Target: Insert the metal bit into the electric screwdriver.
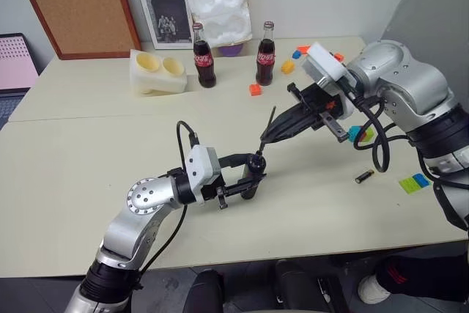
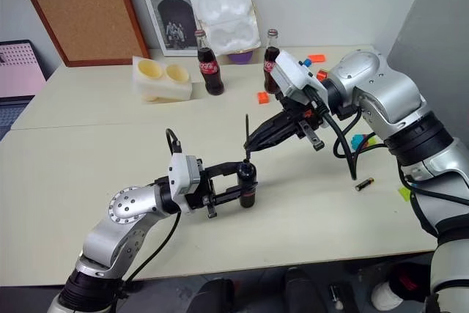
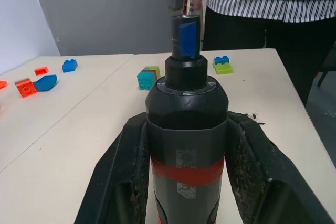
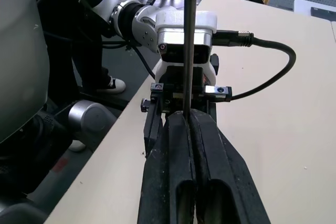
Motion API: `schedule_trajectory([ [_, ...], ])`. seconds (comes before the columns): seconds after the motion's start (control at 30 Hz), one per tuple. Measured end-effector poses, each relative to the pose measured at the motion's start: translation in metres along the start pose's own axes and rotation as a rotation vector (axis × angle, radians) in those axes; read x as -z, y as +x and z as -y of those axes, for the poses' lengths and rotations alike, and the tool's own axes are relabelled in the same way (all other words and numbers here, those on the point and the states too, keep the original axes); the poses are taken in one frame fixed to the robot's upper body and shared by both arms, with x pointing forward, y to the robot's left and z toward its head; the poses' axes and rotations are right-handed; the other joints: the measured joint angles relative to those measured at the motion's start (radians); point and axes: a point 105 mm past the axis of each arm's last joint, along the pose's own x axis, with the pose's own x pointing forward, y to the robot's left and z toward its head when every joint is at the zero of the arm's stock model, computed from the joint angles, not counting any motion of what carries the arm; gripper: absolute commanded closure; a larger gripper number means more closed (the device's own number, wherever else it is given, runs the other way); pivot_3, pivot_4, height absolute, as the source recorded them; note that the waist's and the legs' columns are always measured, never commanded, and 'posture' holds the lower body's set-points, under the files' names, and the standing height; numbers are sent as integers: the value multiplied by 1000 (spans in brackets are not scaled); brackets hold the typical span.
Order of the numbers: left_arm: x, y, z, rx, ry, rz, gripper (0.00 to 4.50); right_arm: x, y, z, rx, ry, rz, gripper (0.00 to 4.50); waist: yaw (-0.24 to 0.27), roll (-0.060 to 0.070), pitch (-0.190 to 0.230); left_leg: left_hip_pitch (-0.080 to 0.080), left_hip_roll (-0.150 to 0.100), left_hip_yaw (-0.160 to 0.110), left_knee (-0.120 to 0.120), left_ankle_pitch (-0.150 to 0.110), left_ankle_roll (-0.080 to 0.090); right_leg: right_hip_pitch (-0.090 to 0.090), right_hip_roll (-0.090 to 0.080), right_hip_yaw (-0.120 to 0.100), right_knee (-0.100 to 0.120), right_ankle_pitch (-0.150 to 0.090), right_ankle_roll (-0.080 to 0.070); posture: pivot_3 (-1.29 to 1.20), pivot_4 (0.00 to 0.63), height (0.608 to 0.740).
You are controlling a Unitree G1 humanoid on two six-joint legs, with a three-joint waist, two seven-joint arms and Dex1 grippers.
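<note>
Left pincer clamped on electric screwdriver, held upright above surface so its blue socket faces up; right pincer pinching metal bit just above, lower end poised near socket for insertion

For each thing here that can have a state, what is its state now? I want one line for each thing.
left gripper: shut on the electric screwdriver, held upright just above the table.
right gripper: shut on the metal bit, its lower end near the screwdriver's top.
metal bit: not yet seated in the screwdriver.
two cola bottles: upright, capped.
battery: lying flat on the table.
</note>
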Motion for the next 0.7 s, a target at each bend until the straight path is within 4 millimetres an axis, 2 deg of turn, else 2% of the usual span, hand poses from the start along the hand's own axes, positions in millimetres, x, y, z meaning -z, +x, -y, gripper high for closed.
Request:
schedule_trajectory([
  [0.23, -1, -1, 1, 0, 1, -3, 2850, -16, -5, -5, -1, 20, 55, 4500, 2, 0, 0, 0, 0, 0, 0, 0, 0, 0, 0, 0, 0, 0, 0, 0, 150, 740],
  [0.33, -2, 1, -1, -11, -30, -2, 2850, -19, -14, -9, 29, 25, 62, 4500, 6, 0, 1, -1, 0, 0, 0, 0, 0, 0, 0, -1, 0, 0, 0, 0, 150, 740],
  [0.53, -6, 8, -3, -4, -98, -5, 2855, -14, -24, -14, 86, 49, 86, 4500, 8, 0, 2, -2, 0, 0, 0, 0, 0, -2, 0, -1, 0, 1, 2, 0, 150, 740],
  [0.7, -17, 12, 5, 66, -123, 29, 2855, -11, -30, -20, 126, 70, 108, 4500, 10, 0, 3, -8, 0, -1, 0, 0, 0, -7, 1, -2, 0, 2, 4, 0, 150, 740],
])
